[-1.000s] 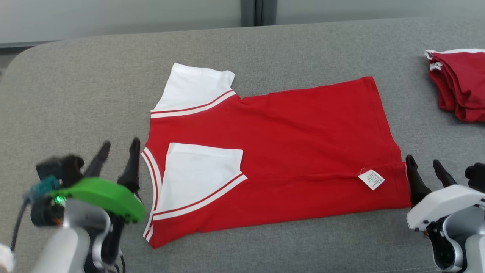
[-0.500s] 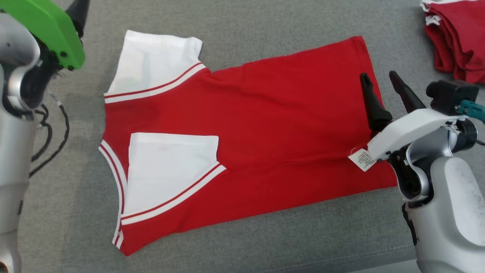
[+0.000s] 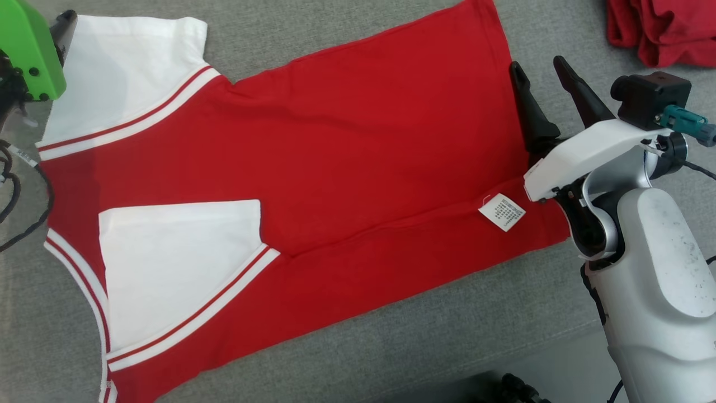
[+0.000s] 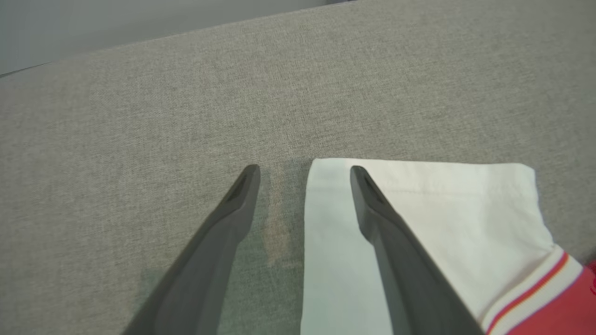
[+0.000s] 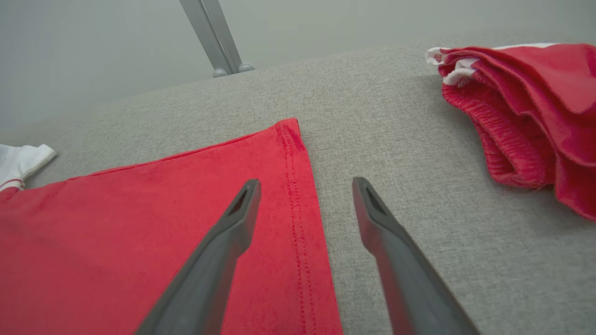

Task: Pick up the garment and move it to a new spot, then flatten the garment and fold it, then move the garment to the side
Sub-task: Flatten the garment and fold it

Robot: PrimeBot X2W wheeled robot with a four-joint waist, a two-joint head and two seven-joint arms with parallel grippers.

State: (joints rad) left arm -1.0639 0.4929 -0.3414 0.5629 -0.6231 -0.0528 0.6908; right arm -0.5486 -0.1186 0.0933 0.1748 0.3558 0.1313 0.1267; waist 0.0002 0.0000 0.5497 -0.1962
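Garment (image 3: 358, 140) — red with white sleeves and a white label (image 3: 502, 212) near the hem — lies spread flat on the grey worktop (image 3: 391, 347), one sleeve folded in over the body. My left pincer (image 4: 303, 168) is spread at the far sleeve (image 4: 442, 223), one finger over white cloth and the other over bare worktop. My right pincer (image 5: 305, 181) is spread astride the hem's far corner — a red bundle (image 5: 521, 116) sits well apart to its right.

We see a grey woven fabric surface (image 3: 403, 341) spreading under everything. Behind its far edge we find a pale, plain wall (image 5: 93, 51) and a slanting grey metal post (image 5: 210, 37). Light is soft, even.
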